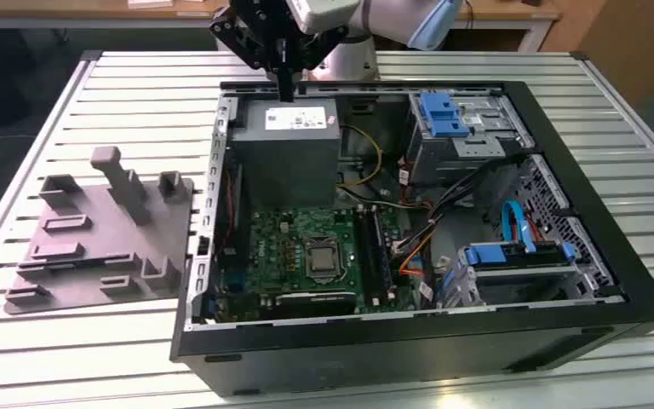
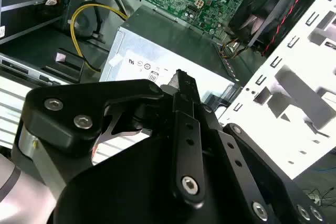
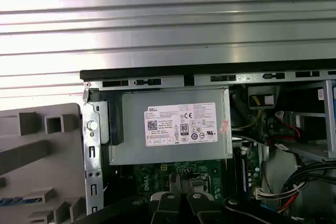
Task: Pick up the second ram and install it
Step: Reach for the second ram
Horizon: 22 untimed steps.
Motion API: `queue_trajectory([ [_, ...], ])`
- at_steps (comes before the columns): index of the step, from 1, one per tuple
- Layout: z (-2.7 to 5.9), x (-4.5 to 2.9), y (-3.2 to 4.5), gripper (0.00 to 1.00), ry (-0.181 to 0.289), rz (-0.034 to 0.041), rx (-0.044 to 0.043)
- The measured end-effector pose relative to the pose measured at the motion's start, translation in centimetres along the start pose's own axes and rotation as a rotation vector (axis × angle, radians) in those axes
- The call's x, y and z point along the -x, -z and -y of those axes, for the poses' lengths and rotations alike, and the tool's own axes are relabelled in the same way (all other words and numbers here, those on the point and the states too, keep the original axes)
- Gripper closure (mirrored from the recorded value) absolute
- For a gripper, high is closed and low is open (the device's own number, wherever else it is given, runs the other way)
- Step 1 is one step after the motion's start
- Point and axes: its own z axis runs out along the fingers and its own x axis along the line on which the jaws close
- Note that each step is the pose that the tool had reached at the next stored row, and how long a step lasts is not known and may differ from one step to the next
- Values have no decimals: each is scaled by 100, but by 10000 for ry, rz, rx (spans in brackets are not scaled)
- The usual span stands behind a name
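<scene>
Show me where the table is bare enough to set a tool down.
In the exterior view, bare table lies beyond the grey fixture plate, and in a strip in front of it. Inside the computer case is crowded with cables; the gripper hangs above the power supply.

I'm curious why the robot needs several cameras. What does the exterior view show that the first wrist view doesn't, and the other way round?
Extra in the exterior view: the whole open computer case, its blue drive brackets, the processor socket and the full grey fixture plate.

Extra in the first wrist view: the power supply's label seen face-on and close, with the case's black rim just beyond it.

Shared: the power supply, the green motherboard, part of the plate, the slatted table, and the gripper over the power supply.
</scene>
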Motion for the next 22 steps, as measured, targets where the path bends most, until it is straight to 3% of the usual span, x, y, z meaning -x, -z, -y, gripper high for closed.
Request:
queue_trajectory([
  [6,0,0,0,89,0,-1,15],
  [9,3,-35,2,89,1,-2,15],
  [22,46,-582,17,89,1,2,15],
])
